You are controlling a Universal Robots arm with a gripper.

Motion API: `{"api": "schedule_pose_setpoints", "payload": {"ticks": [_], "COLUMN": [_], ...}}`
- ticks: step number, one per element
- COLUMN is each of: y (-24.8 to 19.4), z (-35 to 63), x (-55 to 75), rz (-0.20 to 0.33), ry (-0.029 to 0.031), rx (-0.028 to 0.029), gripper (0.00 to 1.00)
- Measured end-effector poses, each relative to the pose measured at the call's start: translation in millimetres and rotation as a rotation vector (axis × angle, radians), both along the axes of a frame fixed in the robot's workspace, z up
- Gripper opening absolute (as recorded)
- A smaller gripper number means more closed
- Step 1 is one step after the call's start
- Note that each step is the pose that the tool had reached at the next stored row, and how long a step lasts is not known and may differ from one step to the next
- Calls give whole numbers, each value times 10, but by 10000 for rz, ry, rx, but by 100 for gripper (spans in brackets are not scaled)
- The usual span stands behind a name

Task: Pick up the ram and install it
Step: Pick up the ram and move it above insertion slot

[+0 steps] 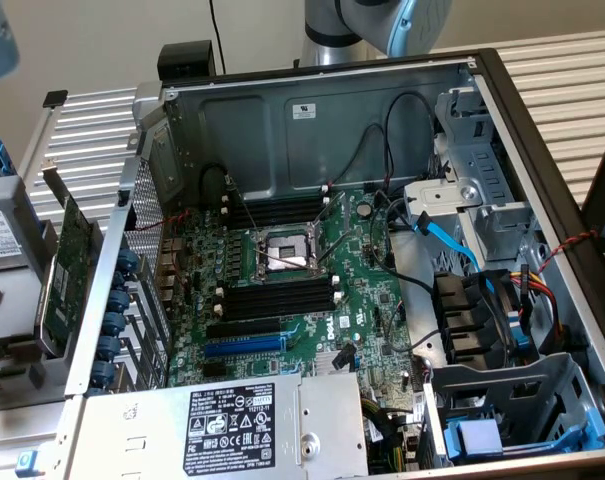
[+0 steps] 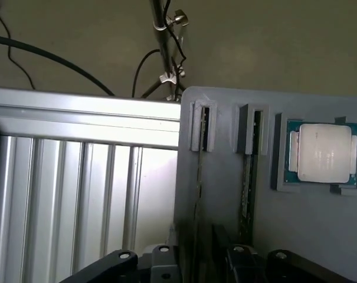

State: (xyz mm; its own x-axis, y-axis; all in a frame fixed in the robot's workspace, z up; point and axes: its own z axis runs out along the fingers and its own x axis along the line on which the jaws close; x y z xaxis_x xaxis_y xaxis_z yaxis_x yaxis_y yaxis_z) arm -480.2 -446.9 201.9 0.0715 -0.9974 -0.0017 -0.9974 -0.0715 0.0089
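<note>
The ram (image 2: 198, 194) stands on edge in a slot of the gray holder (image 2: 320, 236), just beside a second stick (image 2: 248, 177). The gripper (image 2: 202, 262) hangs at its near end; apart or clamped, I cannot tell. In the exterior view, the arm (image 1: 372, 25) stands at twelve o'clock of the open computer case (image 1: 312, 110).

The motherboard (image 1: 312, 290) is green, its memory slots (image 1: 277, 297) black, one cable (image 1: 448, 240) bright blue. The tray (image 2: 308, 224) is plain grey, the ram sticks (image 2: 247, 177) dark-edged, the processor (image 2: 323, 153) silver rimmed with green.
</note>
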Motion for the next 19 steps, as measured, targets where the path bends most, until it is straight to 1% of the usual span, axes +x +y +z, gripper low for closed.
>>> {"api": "schedule_pose_setpoints", "payload": {"ticks": [1, 2, 4, 5, 6, 9, 11, 19], "y": [-1, -4, -16, -23, -29, -42, -45, -46], "z": [-1, -2, -2, -2, -1, 36, 101, 461], "x": [-1, -2, -2, -3, -3, -4, -4, -1], "rz": [-1, 0, -1, -2, -6, -38, -73, -276], "ry": [0, 0, 1, 4, 5, 8, 9, 8], "rx": [9, 17, 28, 33, 35, 37, 37, 37], "gripper": [27, 27, 15, 15, 13, 13, 13, 13]}}
